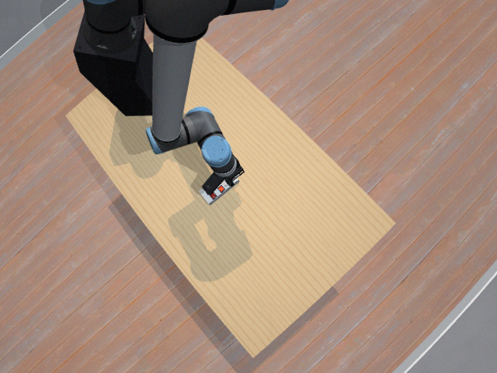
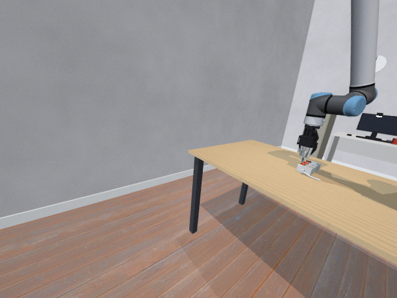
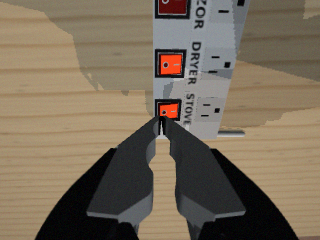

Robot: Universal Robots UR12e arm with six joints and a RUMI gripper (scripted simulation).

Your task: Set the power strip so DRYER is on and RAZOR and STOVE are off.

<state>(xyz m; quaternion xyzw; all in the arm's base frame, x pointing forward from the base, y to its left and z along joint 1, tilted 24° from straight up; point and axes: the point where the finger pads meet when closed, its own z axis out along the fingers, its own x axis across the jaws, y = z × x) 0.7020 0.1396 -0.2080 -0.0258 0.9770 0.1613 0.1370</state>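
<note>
The grey power strip [image 3: 195,65] lies face up on the wooden table, also seen in the top view [image 1: 217,191] and the exterior view [image 2: 307,167]. In the wrist view it carries three rocker switches. The STOVE switch [image 3: 168,109] is bright orange, the DRYER switch [image 3: 170,64] is bright orange, and the RAZOR switch [image 3: 172,7] at the top edge is darker red. My gripper [image 3: 161,117] is shut and empty. Its fingertips rest at the near edge of the STOVE switch. A short cable stub [image 3: 231,133] sticks out of the strip's near end.
The robot base [image 1: 110,60] stands at the table's far left corner. A desk with a monitor [image 2: 376,125] stands behind the table. The table edge [image 2: 288,205] runs along the near side.
</note>
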